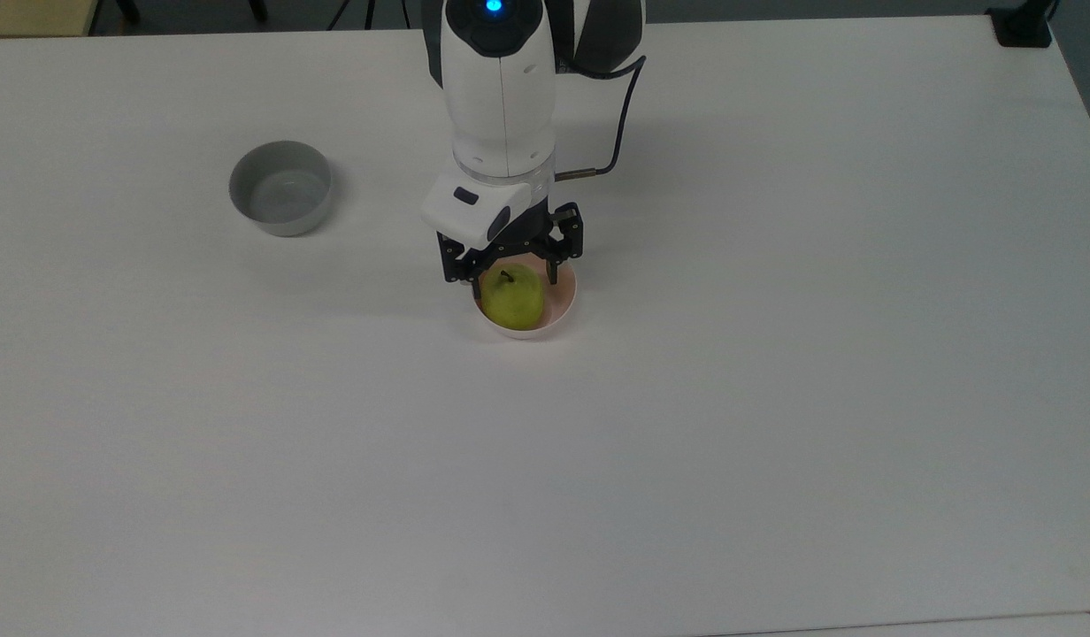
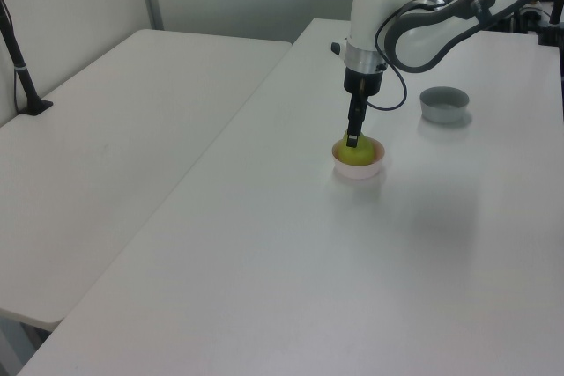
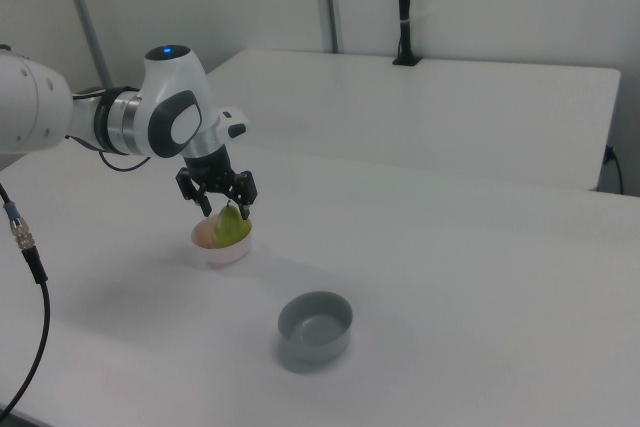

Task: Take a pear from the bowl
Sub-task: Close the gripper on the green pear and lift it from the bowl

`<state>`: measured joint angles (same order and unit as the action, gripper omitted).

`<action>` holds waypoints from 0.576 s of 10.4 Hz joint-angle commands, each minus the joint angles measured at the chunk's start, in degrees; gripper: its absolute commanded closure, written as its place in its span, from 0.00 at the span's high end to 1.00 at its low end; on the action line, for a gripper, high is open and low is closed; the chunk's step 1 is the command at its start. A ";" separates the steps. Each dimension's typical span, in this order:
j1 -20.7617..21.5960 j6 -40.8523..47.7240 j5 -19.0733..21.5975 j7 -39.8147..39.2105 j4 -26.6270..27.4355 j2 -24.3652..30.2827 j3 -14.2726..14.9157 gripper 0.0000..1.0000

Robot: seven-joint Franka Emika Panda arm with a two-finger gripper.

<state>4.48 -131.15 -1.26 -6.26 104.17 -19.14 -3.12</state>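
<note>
Now the pear point(image 1: 513, 296) sits in the pink bowl point(image 1: 563, 305), leaning toward 9 o'clock of the bowl in the top view, stem up and pointing roughly to 12. The gripper point(image 1: 512, 271) hangs over it with its two fingers spread wide, one at about 9 o'clock of the fruit and one at about 2 o'clock, nothing held; in the right view the fingertips straddle the pear's upper part. You should expect a light, firm body with a smooth, probably slick skin and a tapering top, so a pinch high on the neck would likely squeeze it out upward. Take hold lower, across the widest part of the belly, keeping clear of the stem and the rim. The bowl looks light with a rounded base and may tip or slide if nudged. The grey bowl point(image 1: 280, 188) stands well apart at 10 o'clock.
</note>
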 commanded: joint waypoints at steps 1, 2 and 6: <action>0.89 -1.30 0.47 1.08 0.78 -0.46 0.48 0.55; 0.97 -1.30 0.47 1.08 0.78 -0.55 0.48 0.43; 0.97 -1.12 0.64 1.17 0.78 -0.37 0.48 0.00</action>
<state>4.62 -131.23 -1.26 -6.16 103.94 -19.82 -3.09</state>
